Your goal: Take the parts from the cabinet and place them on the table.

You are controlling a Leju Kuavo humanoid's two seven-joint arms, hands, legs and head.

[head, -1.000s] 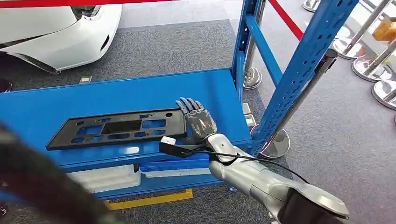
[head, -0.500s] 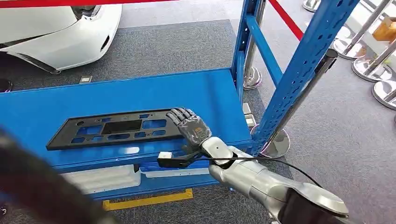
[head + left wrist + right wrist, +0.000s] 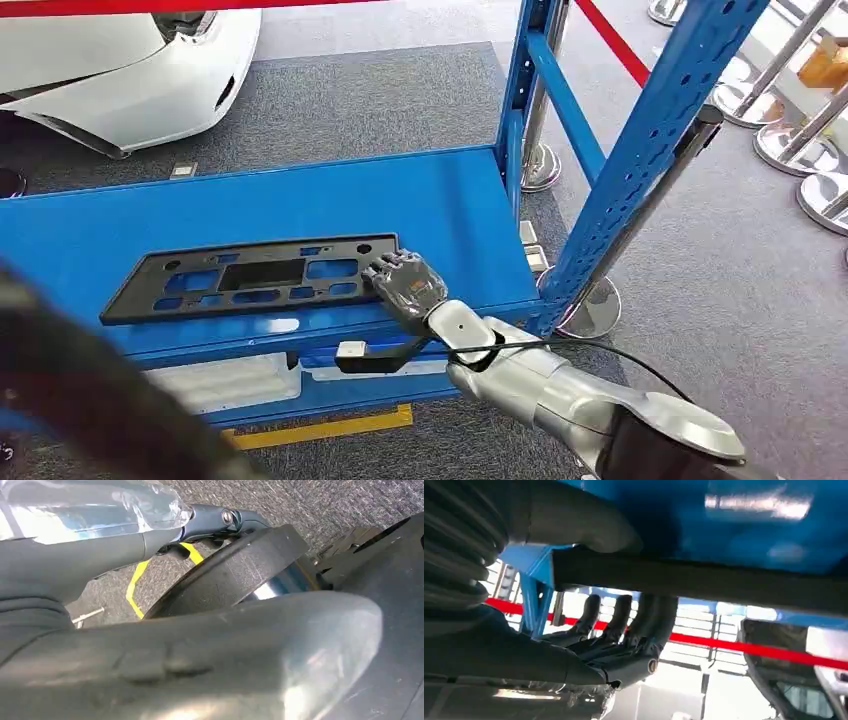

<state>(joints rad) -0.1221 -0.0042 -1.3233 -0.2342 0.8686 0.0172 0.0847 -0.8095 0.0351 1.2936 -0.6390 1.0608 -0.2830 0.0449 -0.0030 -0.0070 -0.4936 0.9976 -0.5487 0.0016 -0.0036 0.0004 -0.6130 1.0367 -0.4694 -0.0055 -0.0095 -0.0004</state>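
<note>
My right arm (image 3: 560, 390) reaches up from below toward the blue cabinet shelf (image 3: 440, 200). My right hand (image 3: 405, 283) grips the near right end of the black plastic frame part (image 3: 250, 275), fingers (image 3: 644, 615) curled over its top edge and thumb (image 3: 589, 530) on the other face. The part lies flat along the shelf's front, stretching away to my left. Whether my left hand is open or closed I cannot tell. Beyond the shelf, grey carpet (image 3: 380, 100), a white car body (image 3: 130, 70) and chrome stanchions (image 3: 790, 140).
</note>
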